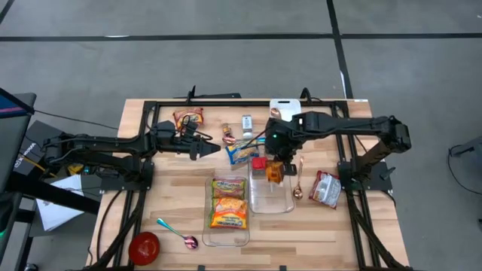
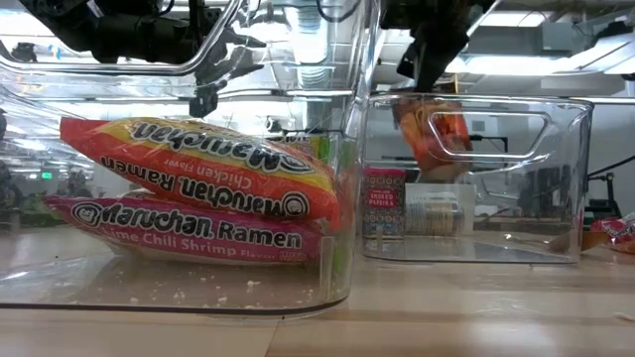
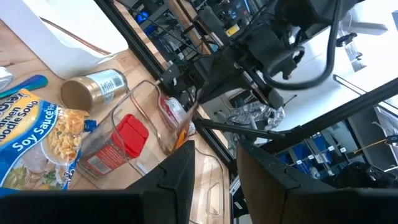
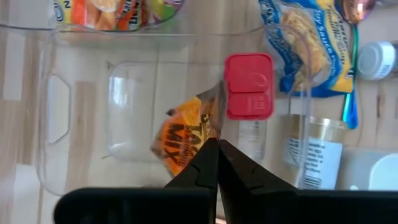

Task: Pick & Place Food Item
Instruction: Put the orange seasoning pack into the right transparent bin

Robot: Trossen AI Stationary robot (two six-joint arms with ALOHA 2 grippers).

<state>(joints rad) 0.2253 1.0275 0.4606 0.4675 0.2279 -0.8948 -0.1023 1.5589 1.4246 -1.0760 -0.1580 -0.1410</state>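
Observation:
My right gripper (image 4: 217, 155) is shut on a small orange seasoning packet (image 4: 183, 137) and holds it over the right-hand clear container (image 1: 290, 205). In the low view the packet (image 2: 442, 139) hangs inside that container's walls (image 2: 575, 178), above its floor. My left gripper (image 3: 214, 180) waits open and level over the table's left middle (image 1: 207, 149), with nothing between its fingers. A red-lidded spice jar (image 4: 249, 84) lies inside the container, near its far wall. My right gripper pinches the packet's top corner (image 4: 210, 118) between its two fingertips, coming from above and pointing steeply down. The packet hangs tilted below the fingers, clear of the container's floor.
A second clear container (image 1: 207, 226) to the left holds two ramen packs (image 2: 198, 164). A blue noodle packet (image 1: 242, 153), a gold-lidded jar (image 4: 314, 149), a spoon (image 1: 297, 181) and a red packet (image 1: 325, 188) lie around. A red bowl (image 1: 144, 247) sits near the front left.

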